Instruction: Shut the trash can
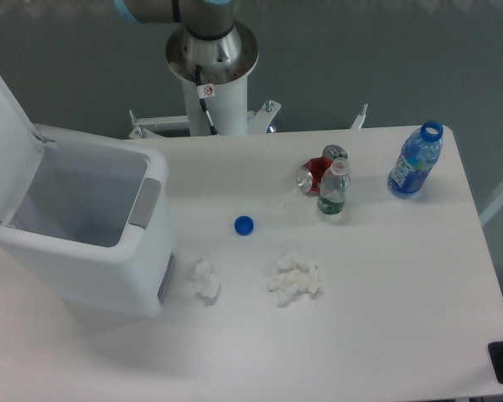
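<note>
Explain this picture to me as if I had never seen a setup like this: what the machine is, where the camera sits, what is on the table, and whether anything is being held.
The one current picture comes from a fixed camera looking down at a white table. The grey and white column at the top is the base of a robot arm; the arm runs out of the frame at the upper left, so its gripper is not visible and nothing can be seen held. On the left stands a large white rectangular plastic trash can with its flat lid standing open. Also on the table: a loose blue bottle cap, two crumpled white tissues, a crushed red can, a small clear bottle and a blue bottle without a cap.
</note>
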